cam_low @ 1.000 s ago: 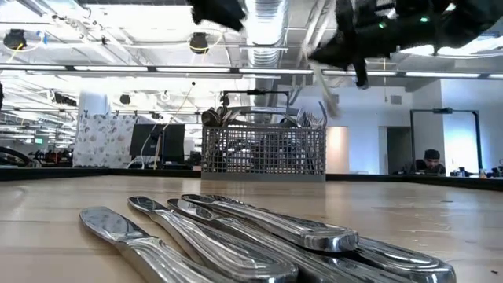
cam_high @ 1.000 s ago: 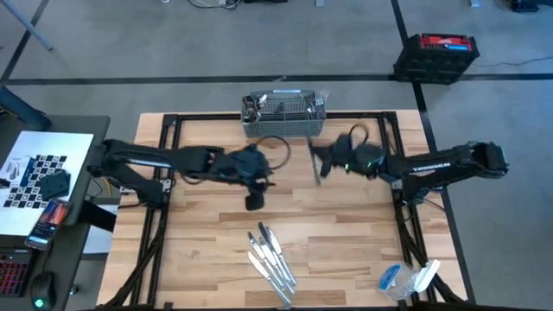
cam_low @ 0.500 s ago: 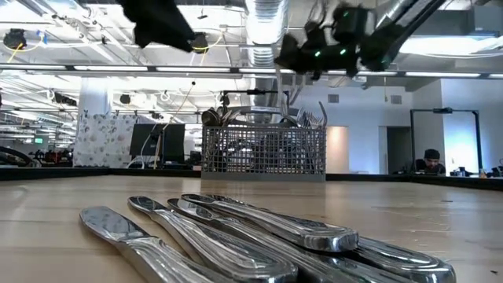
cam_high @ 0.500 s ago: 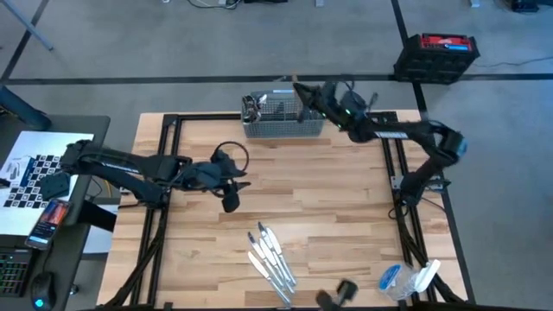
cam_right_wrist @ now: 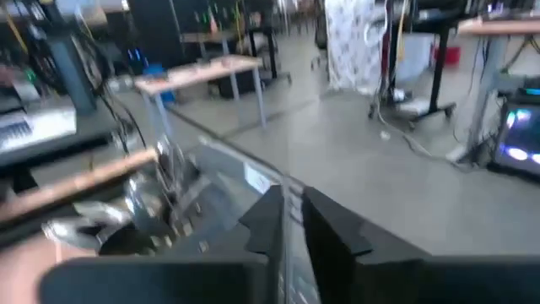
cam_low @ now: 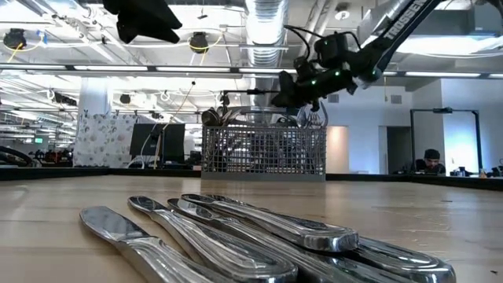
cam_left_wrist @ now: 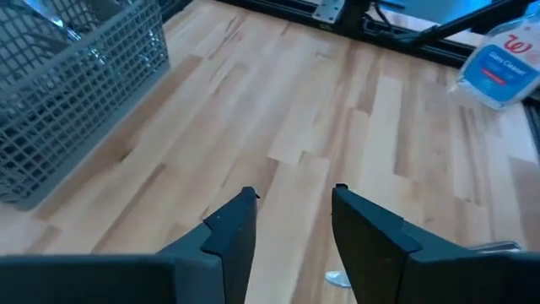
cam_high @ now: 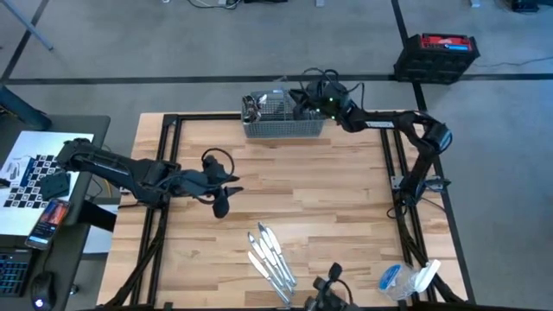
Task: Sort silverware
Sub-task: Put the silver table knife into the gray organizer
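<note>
Top centre of the high view, the right gripper hangs over the wire-mesh basket, and its wrist camera shows a thin bright strip running between the near-closed fingers. Probably a piece of cutlery, but whether it's gripped or already let go, I cannot tell! To its side, heads of spoons in the basket crowd one compartment, and this looks like a drop lined up over the right slot. Moving out to centre-left, the left gripper hovers above bare wood with its fingers clearly apart and nothing between them, well clear of the basket, likely parked so the arms don't tangle. Lower centre, table knives lie fanned side by side, handles overlapping, my guess being they're next for sorting.
</note>
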